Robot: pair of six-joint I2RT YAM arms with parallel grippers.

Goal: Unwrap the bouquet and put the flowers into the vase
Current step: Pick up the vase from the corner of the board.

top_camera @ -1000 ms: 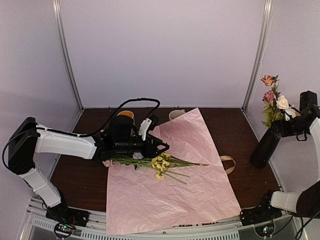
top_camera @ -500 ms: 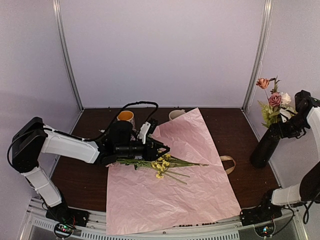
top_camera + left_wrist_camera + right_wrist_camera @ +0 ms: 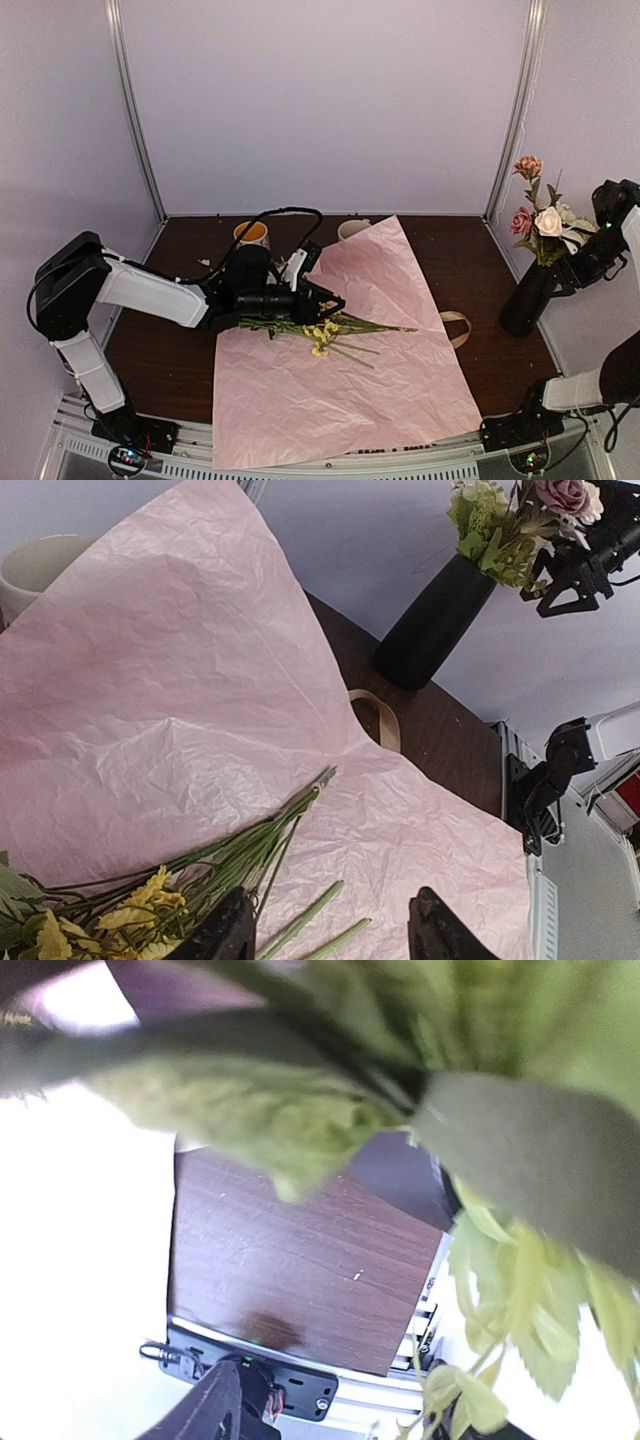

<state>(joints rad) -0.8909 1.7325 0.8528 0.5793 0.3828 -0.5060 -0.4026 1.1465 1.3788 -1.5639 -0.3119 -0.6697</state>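
At the left hand (image 3: pixel 330 932): open, fingers above stems of the loose flowers (image 3: pixel 240 860), green with yellow clusters, flat on pink paper (image 3: pixel 180 700) over the tabletop (image 3: pixel 440 730). At the right hand (image 3: pixel 588 262): part open; just beside pink and white blooms (image 3: pixel 540 220) in the leaning black vase (image 3: pixel 527 298).

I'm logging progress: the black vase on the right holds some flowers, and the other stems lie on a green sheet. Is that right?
Not quite. The sheet is pink, not green, as the top view shows. The rest stands: the black vase on the right holds some flowers, and the other stems lie on that sheet.
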